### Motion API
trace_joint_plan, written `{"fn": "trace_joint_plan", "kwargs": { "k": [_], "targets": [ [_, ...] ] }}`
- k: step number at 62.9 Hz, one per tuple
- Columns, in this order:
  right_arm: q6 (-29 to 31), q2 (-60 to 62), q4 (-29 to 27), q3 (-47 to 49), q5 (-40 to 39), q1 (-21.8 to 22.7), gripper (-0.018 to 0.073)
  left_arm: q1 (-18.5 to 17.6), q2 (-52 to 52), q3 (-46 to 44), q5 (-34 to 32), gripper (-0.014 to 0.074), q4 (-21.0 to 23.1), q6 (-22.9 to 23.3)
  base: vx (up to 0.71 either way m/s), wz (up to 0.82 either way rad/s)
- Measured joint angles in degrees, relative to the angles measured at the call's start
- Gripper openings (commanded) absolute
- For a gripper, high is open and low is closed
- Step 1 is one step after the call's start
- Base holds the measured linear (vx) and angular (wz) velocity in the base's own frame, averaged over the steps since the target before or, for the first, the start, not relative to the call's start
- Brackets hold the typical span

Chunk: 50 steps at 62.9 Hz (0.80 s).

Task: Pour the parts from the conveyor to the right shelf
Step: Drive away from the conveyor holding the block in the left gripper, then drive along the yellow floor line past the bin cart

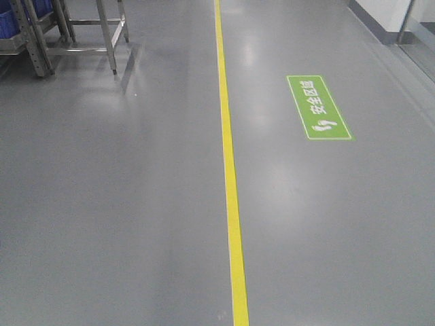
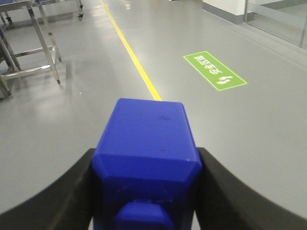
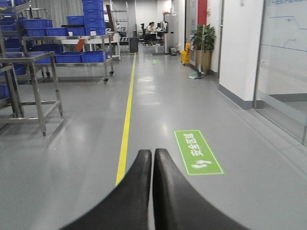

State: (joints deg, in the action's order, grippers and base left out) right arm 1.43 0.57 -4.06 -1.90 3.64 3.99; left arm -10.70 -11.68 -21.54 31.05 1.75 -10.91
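Green floor sign (image 1: 319, 107), right of the yellow line (image 1: 228, 163), reads "安全区域" in white beside footprints. Left gripper (image 2: 146, 160) is clamped on the glossy blue plastic block (image 2: 146, 134), which has bevelled edges and sits over the line. Right gripper (image 3: 152, 160): curved black fingers pressed together.

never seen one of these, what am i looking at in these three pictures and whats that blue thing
It is a wheeled robot with two arms, on a grey floor. One camera looks ahead and down at the yellow line and green floor sign. The other two ride on the wrists. The left fingers are shut on a blue plastic part. The right fingers are shut together, holding nothing. Steel racks with blue bins stand off to the left.
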Motion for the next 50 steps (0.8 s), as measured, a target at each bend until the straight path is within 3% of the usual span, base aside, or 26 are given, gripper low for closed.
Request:
{"fn": "trace_joint_plan", "kwargs": {
  "k": [50],
  "targets": [
    [0.00, 0.00, 0.00, 0.00, 0.06, 0.00, -0.0009, 0.00, 0.00, 0.00, 0.00, -0.0006, 0.00, 0.00, 0.72, 0.01]
  ]
}}
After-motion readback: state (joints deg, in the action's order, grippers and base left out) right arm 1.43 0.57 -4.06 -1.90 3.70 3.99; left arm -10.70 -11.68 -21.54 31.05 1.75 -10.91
